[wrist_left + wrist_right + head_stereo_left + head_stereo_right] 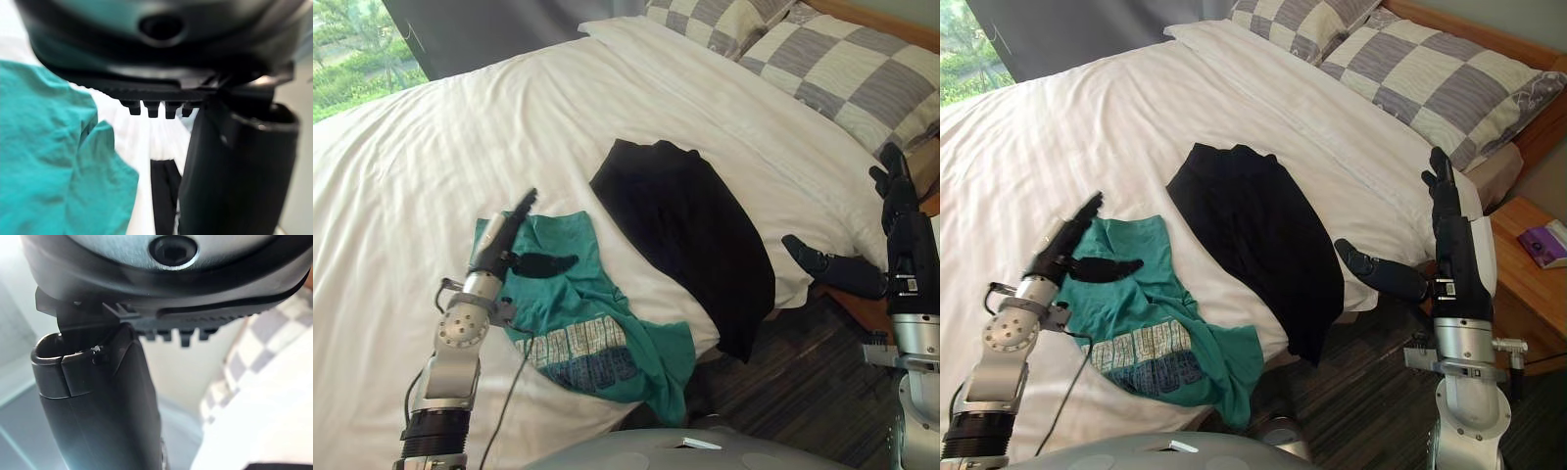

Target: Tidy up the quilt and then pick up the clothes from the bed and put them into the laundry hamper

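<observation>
**Bed, quilt:** white quilt spread over the bed and mostly smooth, with shallow creases. Two grey-and-cream checked pillows lie at the head, against a wooden headboard.

**Clothes, item 1:** teal T-shirt with a printed front. It lies rumpled on the quilt near the bed's near edge, and its lower corner droops over that edge.

**Clothes, item 2:** black garment, flat on the quilt just to the right of the teal T-shirt. A strip of white shows between the two, and its near end hangs over the bed's edge.

**Left hand**: over the far left corner of the teal T-shirt. Its fingers are straight and close together, the thumb is stuck out to the side, and it grips nothing. Whether it touches the cloth cannot be told.

**Right hand**: raised beside the bed's right edge, above the floor and with its thumb tip close to the black garment. Its fingers are straight and pointing up, the thumb is stretched out toward the bed, and it holds nothing.

**Surroundings:** wooden nightstand carrying a small purple object; dark wood floor; grey curtain beside a window with greenery outside.
</observation>
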{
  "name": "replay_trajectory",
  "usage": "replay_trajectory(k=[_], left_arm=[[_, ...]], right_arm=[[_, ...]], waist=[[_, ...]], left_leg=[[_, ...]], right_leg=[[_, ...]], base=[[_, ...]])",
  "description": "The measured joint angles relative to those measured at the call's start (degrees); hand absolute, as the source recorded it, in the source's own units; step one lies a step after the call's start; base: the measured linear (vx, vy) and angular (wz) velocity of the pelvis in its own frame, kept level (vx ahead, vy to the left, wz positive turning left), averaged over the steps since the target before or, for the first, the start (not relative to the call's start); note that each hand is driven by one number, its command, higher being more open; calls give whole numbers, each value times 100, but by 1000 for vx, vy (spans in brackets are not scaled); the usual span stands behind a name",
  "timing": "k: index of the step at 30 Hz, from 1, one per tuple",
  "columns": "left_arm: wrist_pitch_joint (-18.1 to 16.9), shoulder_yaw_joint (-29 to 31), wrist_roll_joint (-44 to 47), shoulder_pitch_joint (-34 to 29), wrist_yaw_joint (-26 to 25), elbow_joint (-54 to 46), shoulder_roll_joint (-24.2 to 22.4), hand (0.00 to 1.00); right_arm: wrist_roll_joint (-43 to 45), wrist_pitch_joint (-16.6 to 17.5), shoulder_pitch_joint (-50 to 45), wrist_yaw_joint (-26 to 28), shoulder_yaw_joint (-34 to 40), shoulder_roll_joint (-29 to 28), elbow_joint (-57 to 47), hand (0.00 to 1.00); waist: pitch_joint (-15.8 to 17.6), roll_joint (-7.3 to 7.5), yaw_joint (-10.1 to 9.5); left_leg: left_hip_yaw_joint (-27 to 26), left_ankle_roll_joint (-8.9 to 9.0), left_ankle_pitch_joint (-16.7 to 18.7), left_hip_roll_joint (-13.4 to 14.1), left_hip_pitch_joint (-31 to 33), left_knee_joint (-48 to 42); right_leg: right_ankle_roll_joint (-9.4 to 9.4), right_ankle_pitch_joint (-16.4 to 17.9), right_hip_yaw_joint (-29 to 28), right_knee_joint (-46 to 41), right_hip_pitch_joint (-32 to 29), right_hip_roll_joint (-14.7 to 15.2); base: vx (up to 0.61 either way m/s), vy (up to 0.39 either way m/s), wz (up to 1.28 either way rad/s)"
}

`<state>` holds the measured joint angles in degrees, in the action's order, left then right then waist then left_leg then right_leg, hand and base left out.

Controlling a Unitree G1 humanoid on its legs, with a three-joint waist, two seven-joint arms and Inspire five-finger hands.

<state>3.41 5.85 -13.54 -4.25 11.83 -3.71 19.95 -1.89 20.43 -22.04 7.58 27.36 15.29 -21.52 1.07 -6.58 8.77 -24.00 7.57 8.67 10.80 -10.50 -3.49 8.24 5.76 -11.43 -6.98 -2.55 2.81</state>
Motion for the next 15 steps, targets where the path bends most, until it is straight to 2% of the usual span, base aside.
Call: replay_trajectory(k=[4, 7, 10, 13, 15], left_arm=[[272, -178, -289, -89, 115, 159, -8, 100], [522, -317, -282, -159, 46, 210, -132, 100], [686, -591, -276, -296, -288, 188, -389, 100], [811, -831, -278, -472, -761, 111, -623, 100], [817, -896, -279, -458, -898, 94, -683, 100]], right_arm=[[23, -14, -110, 3, -172, -1, -317, 100], [50, -13, -133, -76, -390, -1, -911, 100], [72, -7, -86, -161, -391, 35, -1416, 100], [117, 6, 3, -178, -374, 80, -1526, 100], [117, 6, 34, -175, -364, 94, -1526, 100]], waist=[[25, -5, 74], [189, -27, 60], [499, -18, -5], [612, -51, -78], [659, -129, -73]], left_leg=[[-163, 2, 2, -32, -1, -93], [-256, -45, 38, -76, 252, -272], [-299, -153, 112, -256, 460, -540], [-323, -279, 210, -466, 662, -759], [-321, -317, 266, -533, 764, -839]], right_leg=[[-1, 1, -111, -97, -49, 23], [-2, 36, -162, -476, -433, 63], [72, 258, -311, -1029, -818, 187], [160, 547, -481, -1487, -1156, 369], [175, 647, -521, -1680, -1302, 429]], base=[[-5, -3, -10], [-68, 5, -7], [-72, 3, -2], [-91, 5, -3], [-90, 15, 7]])
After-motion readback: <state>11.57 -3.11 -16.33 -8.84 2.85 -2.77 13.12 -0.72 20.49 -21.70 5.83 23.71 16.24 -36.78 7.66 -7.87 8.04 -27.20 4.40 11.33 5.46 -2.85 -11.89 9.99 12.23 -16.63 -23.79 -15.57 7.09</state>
